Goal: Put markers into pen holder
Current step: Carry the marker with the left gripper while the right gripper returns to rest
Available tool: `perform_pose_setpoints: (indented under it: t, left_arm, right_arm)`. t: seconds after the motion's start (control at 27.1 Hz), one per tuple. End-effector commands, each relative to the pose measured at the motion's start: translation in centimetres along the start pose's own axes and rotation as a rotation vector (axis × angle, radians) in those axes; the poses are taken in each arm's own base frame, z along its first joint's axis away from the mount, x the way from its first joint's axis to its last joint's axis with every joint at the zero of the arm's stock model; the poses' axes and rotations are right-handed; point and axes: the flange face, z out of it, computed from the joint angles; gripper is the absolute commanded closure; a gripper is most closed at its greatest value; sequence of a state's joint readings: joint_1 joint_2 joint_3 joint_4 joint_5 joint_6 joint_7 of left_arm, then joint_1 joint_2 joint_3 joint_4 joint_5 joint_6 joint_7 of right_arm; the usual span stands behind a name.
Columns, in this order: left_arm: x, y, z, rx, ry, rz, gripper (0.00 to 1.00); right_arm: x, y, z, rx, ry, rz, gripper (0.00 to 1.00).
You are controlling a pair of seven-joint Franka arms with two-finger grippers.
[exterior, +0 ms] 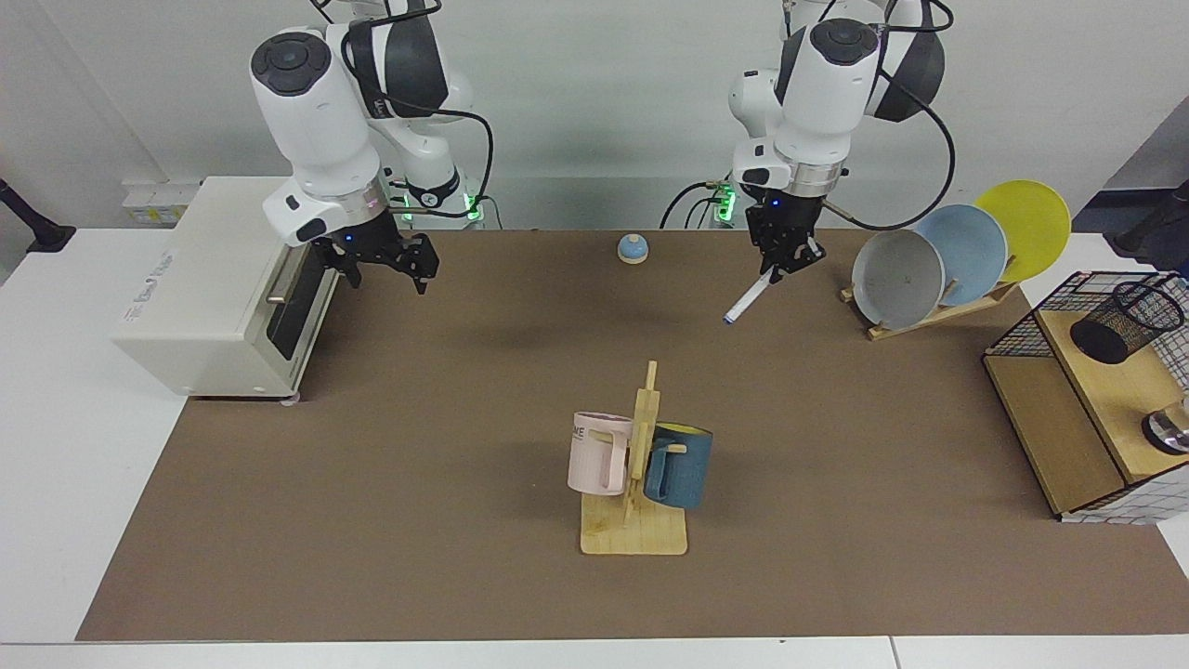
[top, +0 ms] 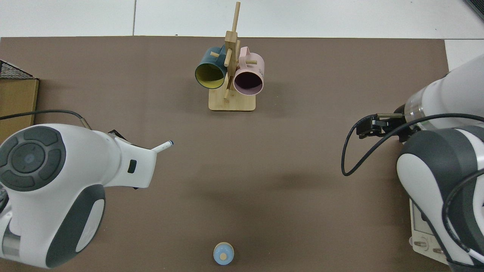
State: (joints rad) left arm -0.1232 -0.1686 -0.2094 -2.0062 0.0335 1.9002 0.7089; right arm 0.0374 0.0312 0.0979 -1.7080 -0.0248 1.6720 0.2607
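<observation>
The left hand [exterior: 785, 263] pinches the marker [exterior: 746, 302] tilted above the table [exterior: 446, 465]; the pen holder [exterior: 1124, 321] sits far off at three o'clock, while the right hand [exterior: 383, 268] waits spread by the toaster oven [exterior: 214, 279]

place: robot lab | evidence: two arms [exterior: 316, 121] over brown mat [exterior: 464, 446]; staged toaster oven [exterior: 223, 279], mug rack [exterior: 641, 483], plates [exterior: 966, 251]
</observation>
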Motion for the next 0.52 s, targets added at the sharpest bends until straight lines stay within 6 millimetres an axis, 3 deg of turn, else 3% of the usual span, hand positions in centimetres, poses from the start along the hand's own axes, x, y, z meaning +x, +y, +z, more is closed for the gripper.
perform_pose_setpoints:
  t: [0.0, 0.33, 0.48]
  left_arm:
    - [-2.6, -1.9, 0.0, 0.075, -0.091, 0.013, 1.00]
    - [-7.0, -6.3, 0.0, 0.164, -0.226, 0.139, 1.00]
    - [-8.7, -7.8, -0.4, 0.208, -0.305, 0.212, 1.00]
  right_arm:
    - [-0.1, 1.0, -0.1, -0.007, 0.025, -0.007, 0.00]
    - [-1.1, 2.8, -0.9, -0.022, -0.055, -0.065, 0.00]
    - [-2.9, 4.4, -4.1, -0.022, 0.005, -0.121, 0.00]
